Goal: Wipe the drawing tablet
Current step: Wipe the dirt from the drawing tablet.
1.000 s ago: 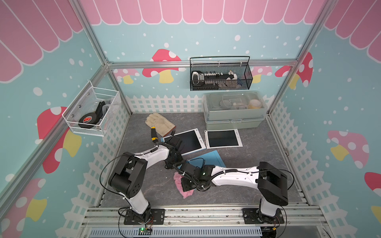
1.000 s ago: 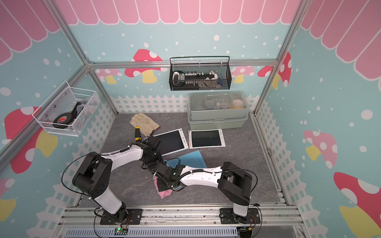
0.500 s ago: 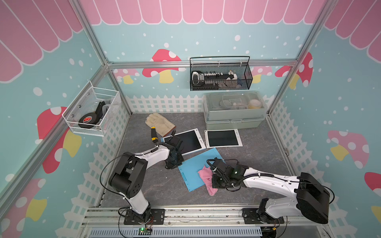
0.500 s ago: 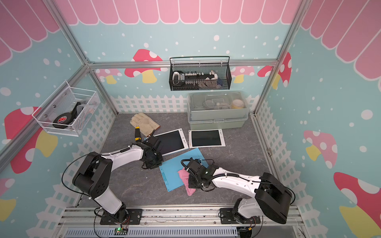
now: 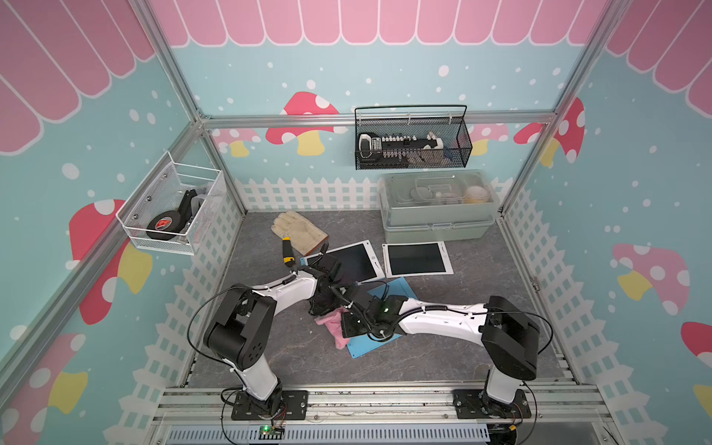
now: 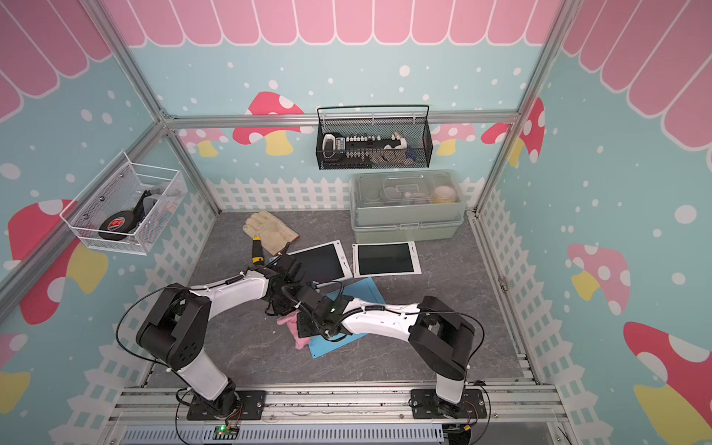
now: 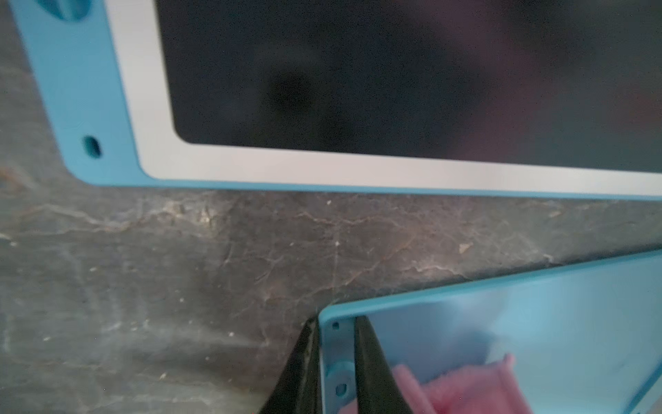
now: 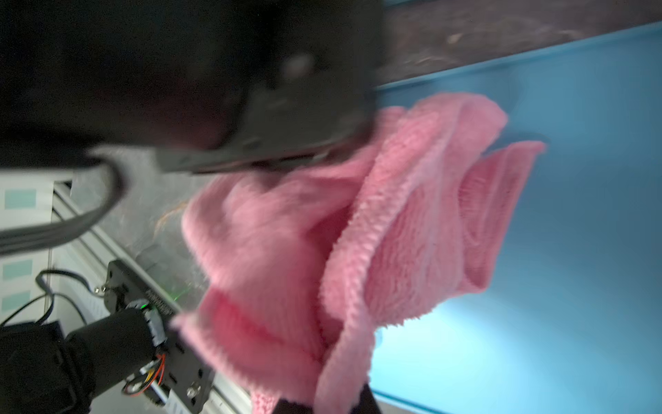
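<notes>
The drawing tablet [image 5: 397, 289] lies on the grey table with its plain blue side up, seen in both top views [image 6: 363, 289]. My left gripper [image 7: 336, 320] is shut on the tablet's [image 7: 537, 322] rim at a corner, one finger outside and one on the blue face. My right gripper [image 8: 322, 403] is shut on a pink cloth [image 8: 322, 233], which rests on the tablet [image 8: 573, 215] at the end nearest the left gripper. In both top views the cloth [image 5: 334, 324] [image 6: 291, 322] hangs over that end, and the right gripper is over it.
Two white-framed tablets with dark screens [image 5: 356, 262] [image 5: 417, 259] lie just behind. A work glove [image 5: 298, 231] and a yellow-handled screwdriver [image 5: 287, 252] lie at the back left. A grey-green lidded box [image 5: 437, 208] stands at the back right. Wire baskets [image 5: 410, 142] [image 5: 173, 210] hang on the walls.
The right arm swept the cloth to the right across the blue tablet and has come back to its left end. The left gripper has stayed on the tablet's corner.
</notes>
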Robot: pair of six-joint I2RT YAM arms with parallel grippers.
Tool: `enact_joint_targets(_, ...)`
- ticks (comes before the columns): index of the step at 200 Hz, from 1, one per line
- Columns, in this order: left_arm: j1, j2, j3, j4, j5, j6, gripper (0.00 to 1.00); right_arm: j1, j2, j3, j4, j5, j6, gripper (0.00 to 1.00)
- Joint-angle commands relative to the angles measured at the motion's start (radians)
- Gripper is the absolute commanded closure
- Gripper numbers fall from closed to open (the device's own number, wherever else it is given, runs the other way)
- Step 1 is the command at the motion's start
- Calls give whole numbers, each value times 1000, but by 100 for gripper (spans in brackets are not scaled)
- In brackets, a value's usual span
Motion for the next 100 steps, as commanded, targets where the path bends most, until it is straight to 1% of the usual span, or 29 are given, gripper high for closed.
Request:
enact_joint_targets(1, -2, 90, -50, -7, -18, 14, 81, -113, -88, -152, 9, 61, 39, 100)
enact_joint_targets(17, -2, 89, -49, -8, -18, 16, 81, -132, -145, -202, 8, 88, 29, 100)
enact_joint_targets(31, -1, 86, -48, -8, -19, 18, 81, -110, -132, -181, 29, 59, 26, 100)
enact_joint_targets(58, 1, 81, -39, -9, -17, 17, 81, 34, 14, 34, 13, 31, -12, 100)
enact_joint_targets(68, 2, 79, -40, -9, -17, 17, 81, 60, 72, 105, 11, 7, -12, 100)
enact_joint_targets(83, 2, 79, -39, -11, -17, 16, 81, 57, 116, 138, -3, -7, 1, 100)
enact_joint_targets(100, 2, 80, -36, -12, -15, 21, 81, 7, 100, 78, -23, 18, 11, 100)
